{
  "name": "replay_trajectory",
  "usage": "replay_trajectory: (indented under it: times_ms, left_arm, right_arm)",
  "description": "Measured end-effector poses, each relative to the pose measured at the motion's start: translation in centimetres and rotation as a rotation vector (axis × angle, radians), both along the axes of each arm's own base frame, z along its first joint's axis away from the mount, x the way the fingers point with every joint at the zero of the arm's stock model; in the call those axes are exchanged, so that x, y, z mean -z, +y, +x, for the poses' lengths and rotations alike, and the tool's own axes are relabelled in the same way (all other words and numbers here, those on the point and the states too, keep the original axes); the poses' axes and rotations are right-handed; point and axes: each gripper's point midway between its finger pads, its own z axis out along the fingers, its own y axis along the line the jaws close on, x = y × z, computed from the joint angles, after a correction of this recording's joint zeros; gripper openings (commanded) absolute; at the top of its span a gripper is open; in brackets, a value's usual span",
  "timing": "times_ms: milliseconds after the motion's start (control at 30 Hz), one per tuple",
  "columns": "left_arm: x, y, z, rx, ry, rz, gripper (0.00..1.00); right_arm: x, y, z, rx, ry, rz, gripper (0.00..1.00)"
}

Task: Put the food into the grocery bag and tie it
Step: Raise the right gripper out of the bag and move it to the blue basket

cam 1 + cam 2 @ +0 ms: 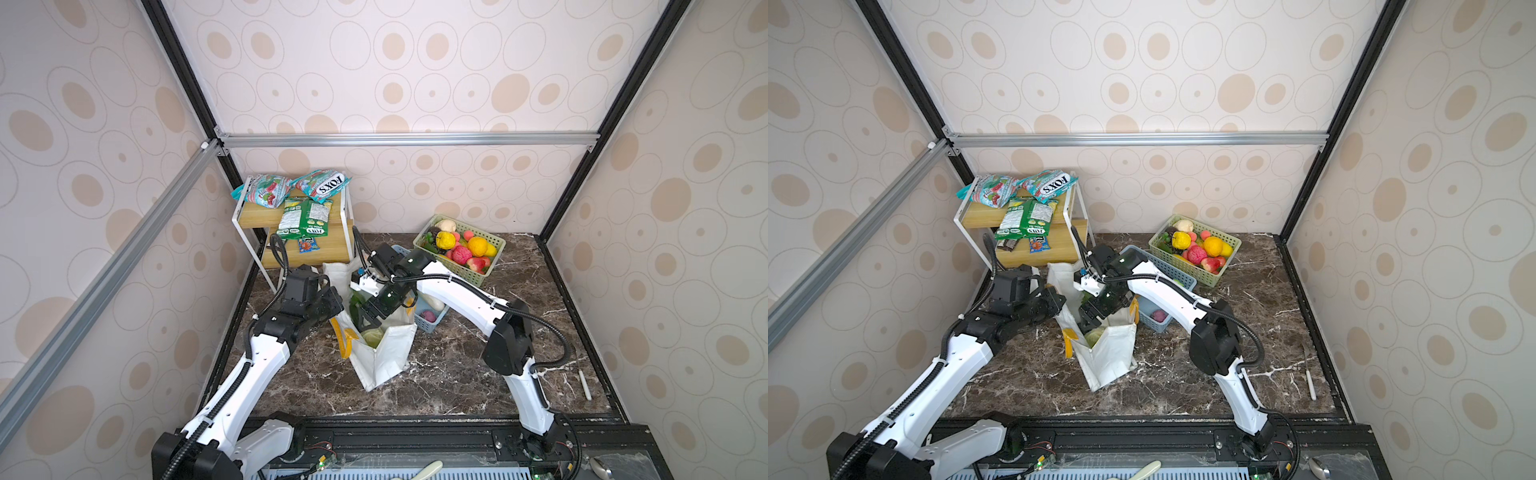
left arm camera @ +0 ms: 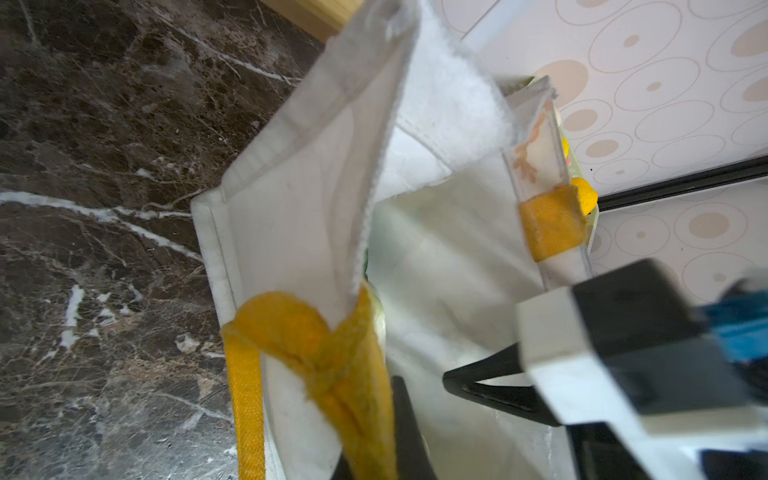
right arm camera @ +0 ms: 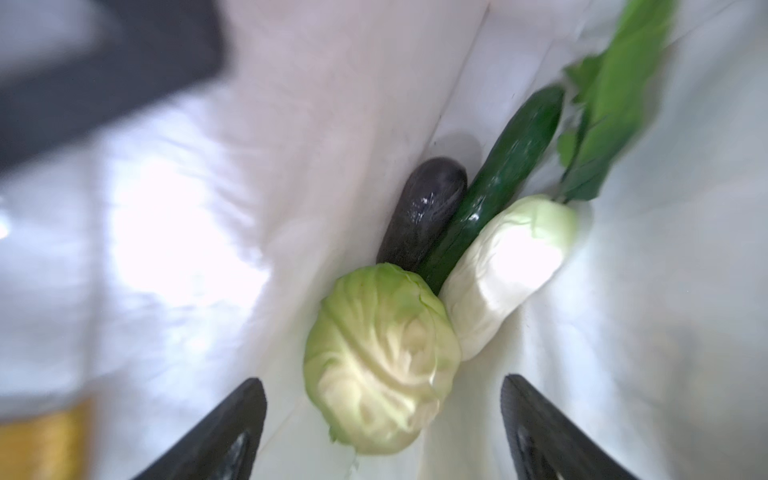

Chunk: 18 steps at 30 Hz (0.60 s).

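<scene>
Right claw (image 3: pixel 381 378) is jaws apart and empty, hanging in the mouth of the bag (image 1: pixel 386 361). Left claw (image 2: pixel 374 449) is clamped on the bag's near rim by the handle (image 2: pixel 307 332), holding that wall up. Food: a cabbage (image 3: pixel 382 357), cucumber (image 3: pixel 498 183), radish (image 3: pixel 507 270) and a dark piece (image 3: pixel 424 212) lie in the bag bottom. The fruit (image 1: pixel 461 253) sits in the green basket (image 1: pixel 494 249) well to the right, and one pink piece (image 1: pixel 429 316) is in the blue basket (image 1: pixel 434 328). Risks, as I judge them: lifting the right claw out at a slant could hook a spread finger on the rim or the far handle and drag the bag over. The fabric is limp, so if my left grip slips the wall folds in and shuts the mouth. The mouth is narrow, so the way out is straight up. The blue basket is just beside the bag on the right and the rack (image 1: pixel 307 249) is close behind on the left, so both are tight. The surface (image 1: pixel 457 374) in front and to the right is open.
</scene>
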Motion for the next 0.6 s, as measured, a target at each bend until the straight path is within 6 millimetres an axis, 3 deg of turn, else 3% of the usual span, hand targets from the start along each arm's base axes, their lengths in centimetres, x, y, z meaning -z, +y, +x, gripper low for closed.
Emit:
replay_trajectory:
  times_ms: [300,467,600]
  left_arm:
    - [0.2,0.6,-0.1,-0.022,0.003,0.012,0.00]
    - [0.3,1.0,-0.2,-0.036,0.007,0.018,0.00]
    - [0.5,1.3,-0.3,-0.055,0.018,0.029,0.00]
  right_arm:
    - [-7.7,-1.9,3.3,0.131,-0.097,0.185,0.91]
    - [-9.1,-4.0,5.5,0.244,-0.115,0.226,0.91]
    - [-8.1,-6.4,7.7,0.373,-0.114,0.199,0.89]
